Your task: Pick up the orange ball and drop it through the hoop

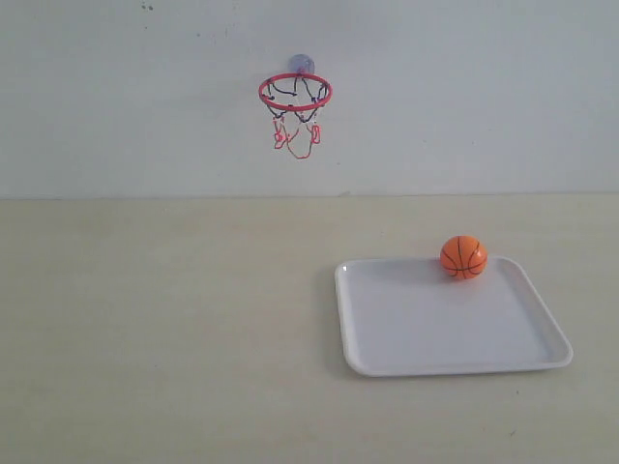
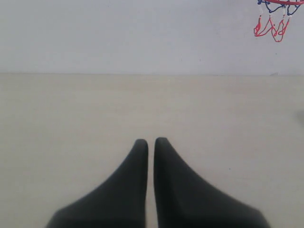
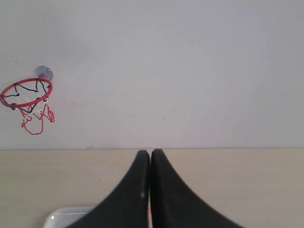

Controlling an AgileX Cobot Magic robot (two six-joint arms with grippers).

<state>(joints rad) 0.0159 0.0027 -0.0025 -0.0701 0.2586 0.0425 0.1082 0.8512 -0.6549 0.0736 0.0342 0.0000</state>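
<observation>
The orange ball point(image 1: 463, 257) rests at the far edge of the white tray point(image 1: 387, 329), right of centre in the exterior view. High on the back wall hangs the hoop point(image 1: 295, 93), its red ring and string net below a round suction cup; it also shows as hoop point(image 3: 26, 94) and as net point(image 2: 271, 26). Neither arm appears in the exterior view. My left gripper point(image 2: 151, 141) is shut over bare table with nothing held. My right gripper point(image 3: 150, 152) is shut too; a thin orange sliver shows low between its fingers, and a tray corner point(image 3: 59, 218) lies beside them.
A pale wooden table point(image 1: 164, 329) runs back to a plain white wall point(image 1: 464, 97). Only the tray with the ball stands on it.
</observation>
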